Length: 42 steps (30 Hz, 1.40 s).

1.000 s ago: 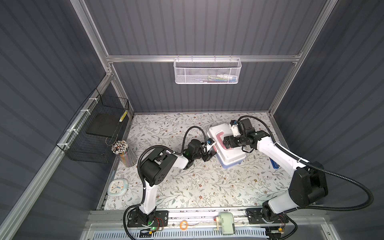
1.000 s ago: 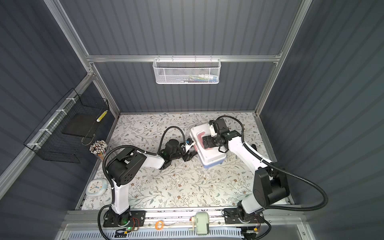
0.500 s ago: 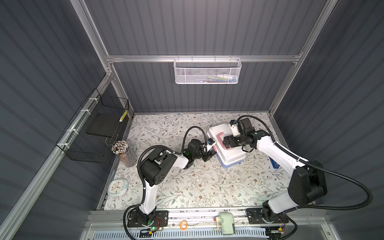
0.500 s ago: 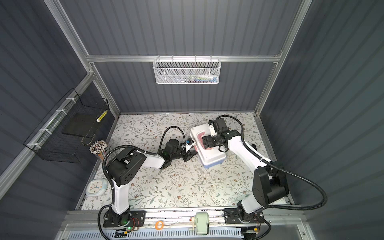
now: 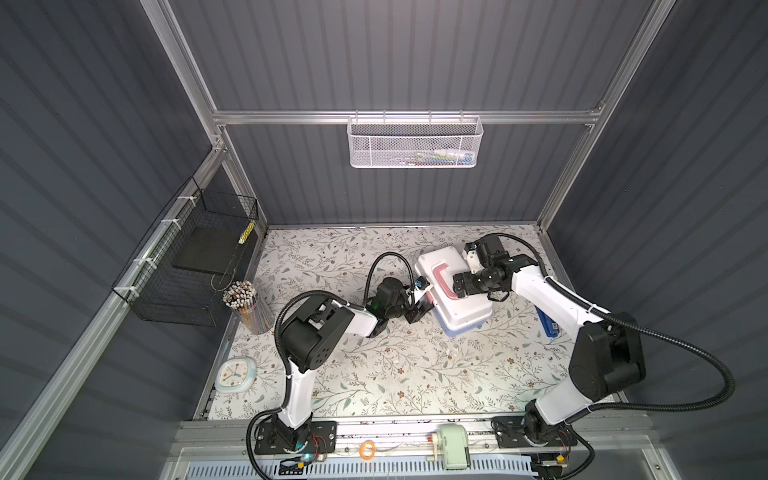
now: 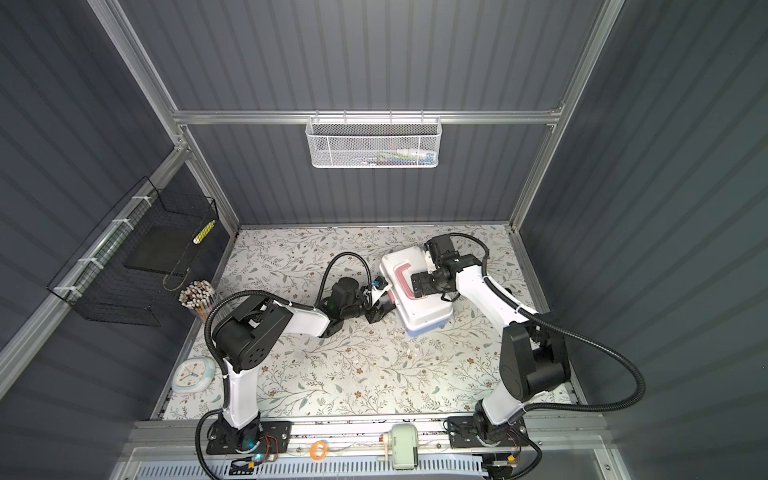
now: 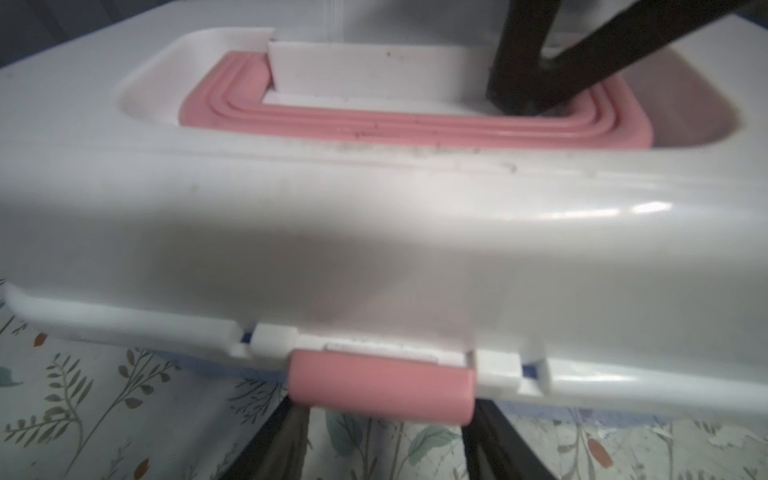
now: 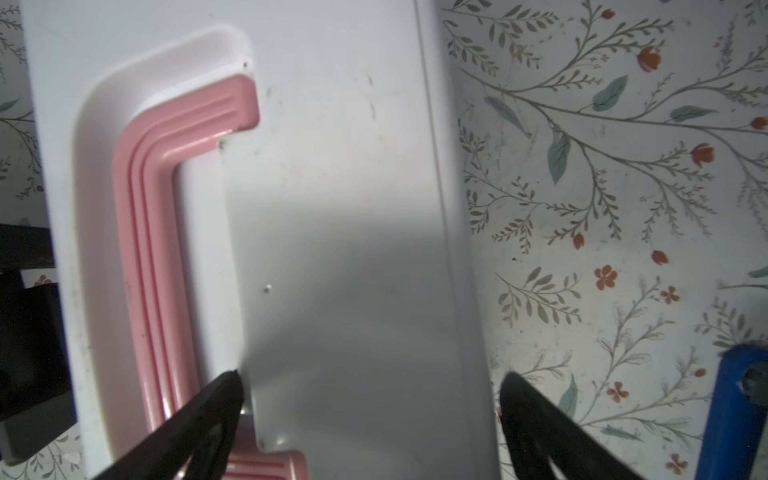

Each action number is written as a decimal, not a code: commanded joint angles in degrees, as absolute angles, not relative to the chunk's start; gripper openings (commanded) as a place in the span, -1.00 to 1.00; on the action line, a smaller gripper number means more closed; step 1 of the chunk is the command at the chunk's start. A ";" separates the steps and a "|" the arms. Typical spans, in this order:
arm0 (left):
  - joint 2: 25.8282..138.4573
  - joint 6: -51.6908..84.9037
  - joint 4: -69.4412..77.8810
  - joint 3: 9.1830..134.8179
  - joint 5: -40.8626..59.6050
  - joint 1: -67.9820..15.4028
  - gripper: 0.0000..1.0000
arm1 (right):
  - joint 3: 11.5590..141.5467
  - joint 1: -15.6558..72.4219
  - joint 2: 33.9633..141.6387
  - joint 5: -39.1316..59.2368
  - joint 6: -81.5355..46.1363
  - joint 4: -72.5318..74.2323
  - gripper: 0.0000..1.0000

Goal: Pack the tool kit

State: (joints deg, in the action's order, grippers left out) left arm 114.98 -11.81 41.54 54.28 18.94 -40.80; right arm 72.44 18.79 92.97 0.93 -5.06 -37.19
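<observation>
Toward the far right of the floral table (image 5: 374,365): tool kit (image 5: 465,309), set at a slant, white lid (image 7: 374,228) down on the light blue base (image 5: 459,330), pink handle (image 8: 141,249) folded flat into its recess; pink latch (image 7: 382,386) on the long side facing the left arm, so within that arm's reach; left gripper (image 5: 420,309) low at that side, jaws apart about as wide as the latch, fingertips (image 7: 286,436) just under its lower edge; no clamp on anything, contact with the latch unclear; probably placed so to push or flip the latch home rather than to pinch it; right gripper (image 8: 372,376) over the lid from the opposite side, jaws spread wide and holding nothing, one tip down in the handle recess beside the handle's inner edge, the other near the lid's far long edge, seemingly just beyond it; likely there to bear down on the lid and to keep the box from sliding away under a push on the latch; judged step: fastening the closed box, packing nearly done; whether latched yet, impossible to tell; blue object (image 5: 550,324) flat on the table beside the right arm, well apart from the box, too small to name; if part of the kit, not yet packed.
</observation>
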 commanded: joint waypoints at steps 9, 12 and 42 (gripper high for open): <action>112.93 -10.90 45.18 55.57 20.43 -41.13 0.18 | 74.41 18.37 96.98 4.11 6.62 -39.32 0.82; 112.11 -10.94 45.18 54.83 20.23 -41.13 0.19 | 72.61 18.11 96.52 6.80 12.47 -39.67 0.66; 112.31 -9.05 47.72 51.67 19.99 -41.73 0.19 | 70.12 16.60 95.61 12.17 16.62 -40.69 0.48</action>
State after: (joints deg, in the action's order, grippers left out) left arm 113.43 -10.02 43.00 51.62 19.33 -41.21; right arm 72.34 16.16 93.91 8.82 13.96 -33.95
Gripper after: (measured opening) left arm 0.595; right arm 0.774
